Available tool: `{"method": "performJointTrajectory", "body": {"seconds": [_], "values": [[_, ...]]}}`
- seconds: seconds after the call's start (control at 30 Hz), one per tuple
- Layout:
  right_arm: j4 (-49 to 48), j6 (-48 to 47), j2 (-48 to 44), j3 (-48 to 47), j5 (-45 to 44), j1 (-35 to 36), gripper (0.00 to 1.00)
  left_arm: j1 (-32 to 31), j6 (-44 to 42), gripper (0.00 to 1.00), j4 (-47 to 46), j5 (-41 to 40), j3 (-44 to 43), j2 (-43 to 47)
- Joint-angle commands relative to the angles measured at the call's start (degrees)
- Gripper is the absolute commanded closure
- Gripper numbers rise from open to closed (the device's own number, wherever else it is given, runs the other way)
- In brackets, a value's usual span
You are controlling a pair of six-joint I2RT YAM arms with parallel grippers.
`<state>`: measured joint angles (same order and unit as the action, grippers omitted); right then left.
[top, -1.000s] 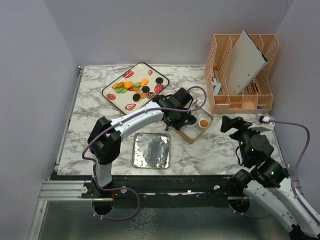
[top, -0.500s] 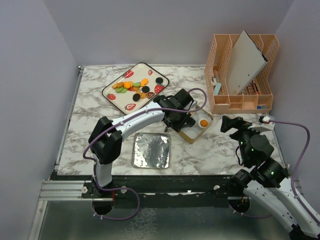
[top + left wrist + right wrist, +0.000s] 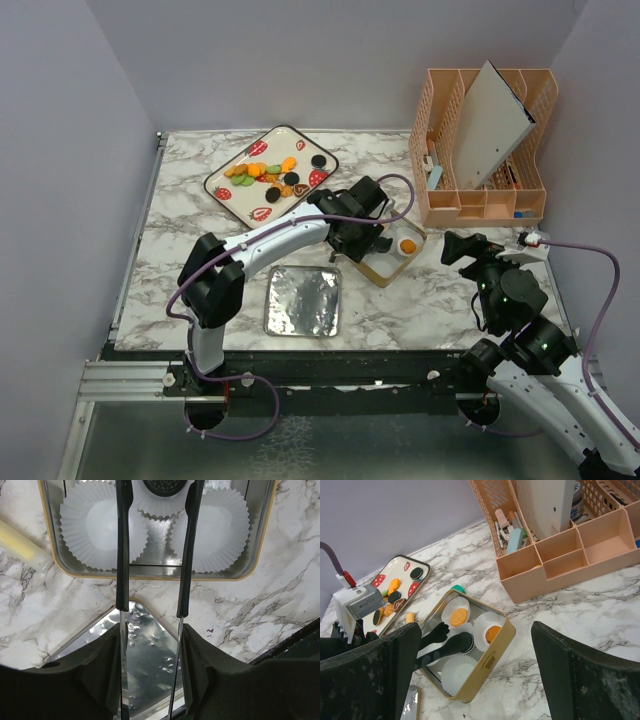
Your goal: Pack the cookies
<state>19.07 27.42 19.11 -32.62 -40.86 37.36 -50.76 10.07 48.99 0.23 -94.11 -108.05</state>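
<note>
Cookies (image 3: pixel 270 175) in orange, black, green and brown lie on the strawberry-print tray (image 3: pixel 222 196), which also shows in the right wrist view (image 3: pixel 400 575). My left gripper (image 3: pixel 352 236) is shut on black tongs (image 3: pixel 123 555), reaching into the gold tin (image 3: pixel 384 274). The tong tips are open around a black cookie (image 3: pixel 159 484) in a paper cup; it also shows in the right wrist view (image 3: pixel 470 645). A tan cookie (image 3: pixel 458 616) and an orange cookie (image 3: pixel 493 633) sit in other cups. My right gripper (image 3: pixel 462 245) is open and empty, to the right of the tin.
The silver tin lid (image 3: pixel 303 300) lies near the front, left of the tin. A peach desk organizer (image 3: pixel 485 150) stands at the back right. A yellowish stick (image 3: pixel 20 545) lies beside the tin's left corner.
</note>
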Motion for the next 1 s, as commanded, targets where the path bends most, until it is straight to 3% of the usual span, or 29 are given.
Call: {"method": "performJointTrajectory", "body": {"seconds": [0.0, 0.43, 0.97], "values": [[0.2, -0.2, -0.4, -0.6, -0.4, -0.4, 0.0, -0.4, 0.0, 0.52, -0.1, -2.2, -2.0, 1.1], [0.4, -0.1, -0.7, -0.6, -0.3, -0.4, 0.0, 4.0, 0.4, 0.55, -0.2, -7.1, 0.3, 8.8], [0.3, -0.2, -0.4, -1.0, 0.0, -0.4, 0.0, 28.9, -2.5, 0.55, -2.8, -1.1, 11.7, 18.9]]}}
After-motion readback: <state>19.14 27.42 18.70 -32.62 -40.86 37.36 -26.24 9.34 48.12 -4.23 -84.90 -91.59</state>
